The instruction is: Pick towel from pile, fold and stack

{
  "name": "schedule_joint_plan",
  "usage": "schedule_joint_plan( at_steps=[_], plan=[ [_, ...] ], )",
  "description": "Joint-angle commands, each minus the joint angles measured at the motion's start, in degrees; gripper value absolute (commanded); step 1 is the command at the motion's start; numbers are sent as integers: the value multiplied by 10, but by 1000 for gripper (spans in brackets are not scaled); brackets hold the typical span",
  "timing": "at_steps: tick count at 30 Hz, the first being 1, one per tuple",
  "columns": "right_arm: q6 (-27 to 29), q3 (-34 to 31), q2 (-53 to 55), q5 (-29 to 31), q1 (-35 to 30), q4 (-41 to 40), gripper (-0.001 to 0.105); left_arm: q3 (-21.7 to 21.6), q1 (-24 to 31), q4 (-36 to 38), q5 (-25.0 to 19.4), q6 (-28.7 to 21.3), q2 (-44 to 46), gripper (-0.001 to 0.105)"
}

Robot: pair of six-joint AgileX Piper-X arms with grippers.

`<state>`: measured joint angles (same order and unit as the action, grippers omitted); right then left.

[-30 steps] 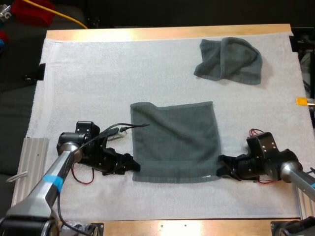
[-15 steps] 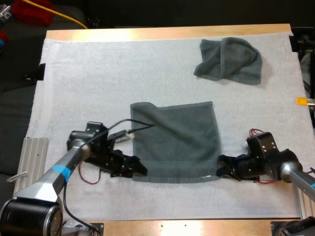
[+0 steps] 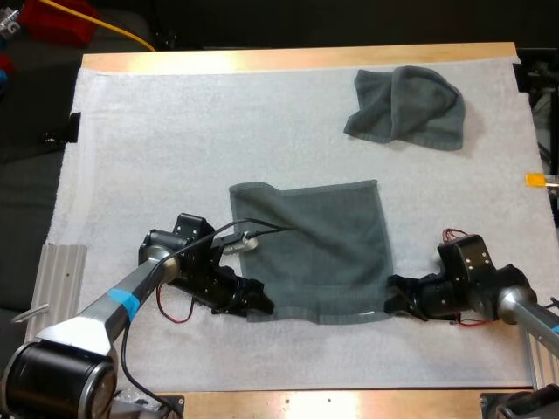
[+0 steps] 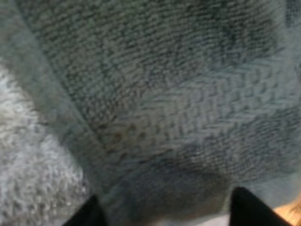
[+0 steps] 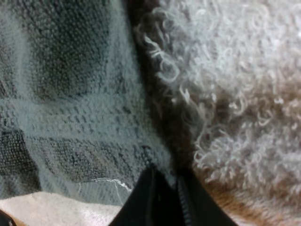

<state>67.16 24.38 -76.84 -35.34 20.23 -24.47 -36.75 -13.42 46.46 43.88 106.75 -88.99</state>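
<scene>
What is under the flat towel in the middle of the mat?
Only the white mat shows around the flat towel; the cloth covers whatever lies beneath it.

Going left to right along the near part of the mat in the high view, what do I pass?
left gripper → spread towel → right gripper

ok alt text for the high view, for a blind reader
A dark grey-green towel lies flat on the white mat, the left gripper at its near left corner and the right gripper at its near right corner. A crumpled towel sits at the far right.
</scene>
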Motion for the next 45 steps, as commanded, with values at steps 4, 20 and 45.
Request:
schedule_joint_plan(
  at_steps=[4,20,45],
  plan=[
    [1,1,0,-9,1,-3,0,8,-7,2,-38,-3,-10,14],
    [3,3,117,-9,1,-42,1,8,-9,101,-57,-73,94,0],
    [-119,3,256,-40,1,-51,1,8,1,97,16,-48,204,0]
  ],
)
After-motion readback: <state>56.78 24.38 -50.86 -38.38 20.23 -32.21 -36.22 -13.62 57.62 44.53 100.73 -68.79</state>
